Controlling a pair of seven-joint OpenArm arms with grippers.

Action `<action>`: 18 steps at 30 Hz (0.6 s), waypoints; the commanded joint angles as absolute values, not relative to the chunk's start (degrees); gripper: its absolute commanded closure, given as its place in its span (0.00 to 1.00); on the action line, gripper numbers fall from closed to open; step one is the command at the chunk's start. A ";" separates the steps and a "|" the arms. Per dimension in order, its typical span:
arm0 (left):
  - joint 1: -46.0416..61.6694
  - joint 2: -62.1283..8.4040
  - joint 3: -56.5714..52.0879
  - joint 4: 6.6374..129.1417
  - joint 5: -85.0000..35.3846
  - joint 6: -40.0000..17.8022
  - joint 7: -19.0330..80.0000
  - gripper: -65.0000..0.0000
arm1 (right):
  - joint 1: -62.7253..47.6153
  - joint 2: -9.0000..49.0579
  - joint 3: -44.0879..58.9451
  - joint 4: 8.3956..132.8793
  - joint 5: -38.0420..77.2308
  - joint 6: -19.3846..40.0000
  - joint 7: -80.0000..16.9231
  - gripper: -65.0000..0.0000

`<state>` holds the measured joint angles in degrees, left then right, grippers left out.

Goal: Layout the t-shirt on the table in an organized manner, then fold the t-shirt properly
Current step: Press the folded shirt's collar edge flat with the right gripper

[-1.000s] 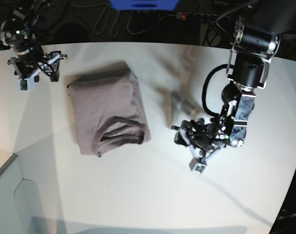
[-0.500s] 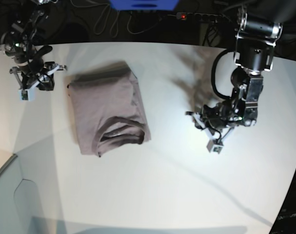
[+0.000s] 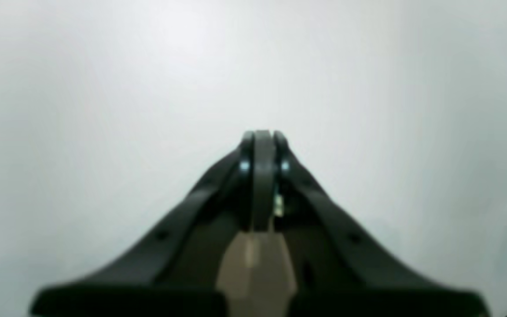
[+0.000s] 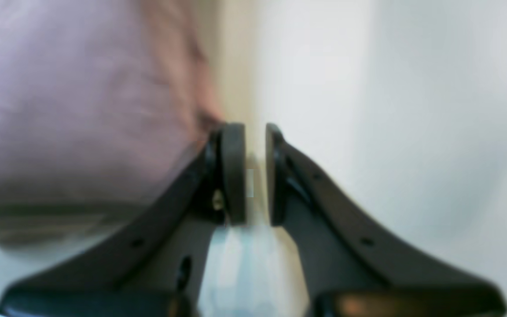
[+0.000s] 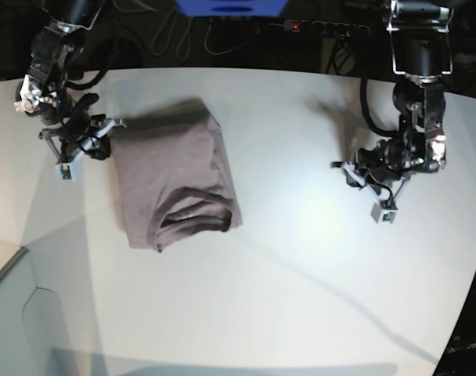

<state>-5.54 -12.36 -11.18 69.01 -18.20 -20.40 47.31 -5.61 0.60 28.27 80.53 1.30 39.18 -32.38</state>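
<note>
My left gripper [image 3: 262, 145] has pinched together on nothing and has drawn back toward the table's [image 5: 285, 298] left edge. My right gripper [image 4: 255, 171], its jaws now a narrow slit apart and empty, has slid in beside the t-shirt's [image 5: 175, 180] near right corner. The shirt lies folded, unmoved, right of the tabletop's centre.
</note>
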 commanded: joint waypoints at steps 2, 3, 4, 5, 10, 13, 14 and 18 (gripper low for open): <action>-5.76 -12.62 -11.30 71.34 -18.77 -20.70 46.46 1.00 | -6.20 0.84 25.71 81.54 2.07 40.00 -31.34 0.89; -5.49 -12.62 -11.30 71.60 -18.77 -20.70 46.46 1.00 | -6.81 0.84 24.40 81.63 2.07 40.00 -31.08 0.89; -5.41 -12.53 -11.30 71.69 -18.77 -20.70 46.46 1.00 | -7.43 0.75 22.99 81.80 2.07 40.00 -30.99 0.89; -5.41 -12.53 -11.30 71.69 -18.77 -20.70 46.46 1.00 | -7.87 0.75 21.58 81.80 2.07 40.00 -30.99 0.89; -5.41 -12.35 -11.03 71.78 -18.77 -20.70 46.46 1.00 | -9.45 0.84 19.21 81.80 2.07 40.00 -30.99 0.89; -5.41 -11.21 -11.12 72.66 -18.77 -20.70 46.46 1.00 | -9.98 1.10 19.65 81.80 2.07 40.00 -30.90 0.89; -5.41 -10.77 -11.21 73.45 -18.77 -20.70 46.46 1.00 | -9.98 1.10 20.70 81.80 2.07 40.00 -30.90 0.89; -5.41 -9.63 -10.77 76.18 -18.77 -20.70 46.55 1.00 | -9.71 0.84 26.24 83.56 2.07 40.00 -30.90 0.89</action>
<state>-4.51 -9.23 -10.68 75.09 -18.24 -20.64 47.46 -10.09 0.45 26.44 82.32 1.17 39.18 -32.23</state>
